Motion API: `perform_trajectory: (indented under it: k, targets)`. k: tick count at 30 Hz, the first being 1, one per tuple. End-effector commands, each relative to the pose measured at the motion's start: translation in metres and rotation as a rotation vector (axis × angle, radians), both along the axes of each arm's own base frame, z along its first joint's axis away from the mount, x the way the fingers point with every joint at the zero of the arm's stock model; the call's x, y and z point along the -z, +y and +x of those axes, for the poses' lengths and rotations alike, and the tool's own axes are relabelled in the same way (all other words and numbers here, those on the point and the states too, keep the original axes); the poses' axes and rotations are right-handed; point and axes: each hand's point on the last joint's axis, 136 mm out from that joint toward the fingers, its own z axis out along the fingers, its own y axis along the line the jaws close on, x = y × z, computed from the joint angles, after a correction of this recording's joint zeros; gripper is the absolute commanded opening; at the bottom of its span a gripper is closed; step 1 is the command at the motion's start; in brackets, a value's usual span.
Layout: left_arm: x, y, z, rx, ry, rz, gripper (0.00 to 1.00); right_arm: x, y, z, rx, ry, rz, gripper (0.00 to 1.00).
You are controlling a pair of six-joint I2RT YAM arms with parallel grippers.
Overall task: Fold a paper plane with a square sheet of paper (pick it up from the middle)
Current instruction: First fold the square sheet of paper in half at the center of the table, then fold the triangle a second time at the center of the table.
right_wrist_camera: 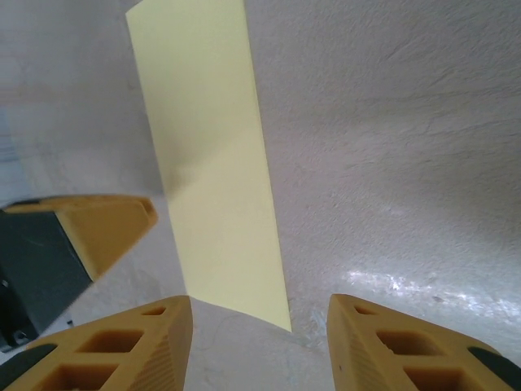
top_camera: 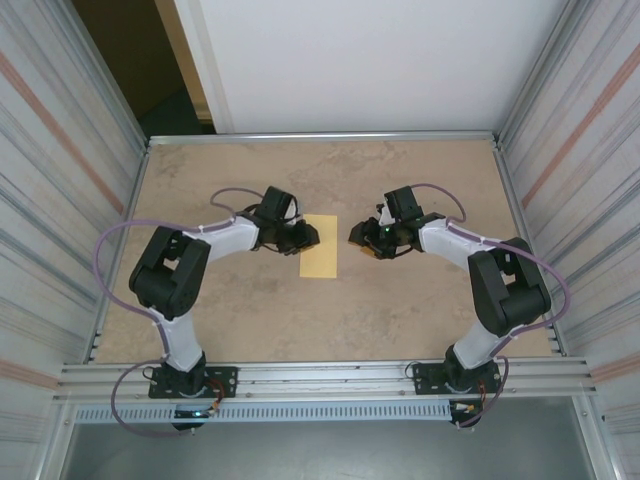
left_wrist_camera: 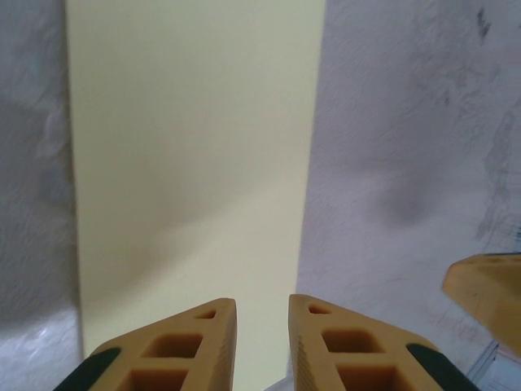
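Mid-table, between both arms, thin yellow paper sheet (top_camera: 320,246) lies flat as narrow rectangle, ungripped. Left gripper (left_wrist_camera: 262,308) jaws slightly parted above it; right gripper (right_wrist_camera: 259,305) spread wide, empty. I'd keep edges aligned and press crease firmly.

The tan table (top_camera: 420,310) bears a flat yellow paper sheet (top_camera: 320,260).

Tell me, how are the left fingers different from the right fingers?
The left fingers stand close together; the right fingers stand wider apart. The left fingers hang over the paper; the right fingers sit just beside it. Both pairs are orange, empty and point at the paper.
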Motion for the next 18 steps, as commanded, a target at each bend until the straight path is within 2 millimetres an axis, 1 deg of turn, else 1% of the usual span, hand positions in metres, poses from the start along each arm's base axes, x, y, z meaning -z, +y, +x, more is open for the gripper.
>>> perform_trajectory:
  k: [1, 4, 8, 11, 14, 18]
  targets:
    - [0.008, 0.005, 0.008, 0.003, 0.023, 0.019, 0.24, -0.002, 0.002, 0.004, 0.011, 0.023, 0.024, 0.47]
    - [0.017, 0.005, 0.009, 0.005, 0.028, 0.028, 0.24, -0.002, 0.004, 0.005, -0.004, 0.024, 0.02, 0.47]
    - [0.031, 0.011, 0.009, -0.015, 0.056, 0.048, 0.23, 0.0, 0.008, 0.005, -0.022, 0.038, 0.026, 0.47]
    - [0.038, 0.012, 0.009, -0.029, 0.072, 0.054, 0.23, 0.006, 0.01, 0.003, -0.026, 0.048, 0.019, 0.48]
    - [0.052, 0.016, 0.004, -0.044, 0.127, 0.074, 0.22, 0.013, 0.013, 0.0, -0.019, 0.066, 0.022, 0.48]
    - [0.071, 0.031, -0.009, -0.107, 0.202, 0.138, 0.22, 0.02, 0.021, -0.01, -0.03, 0.097, 0.016, 0.48]
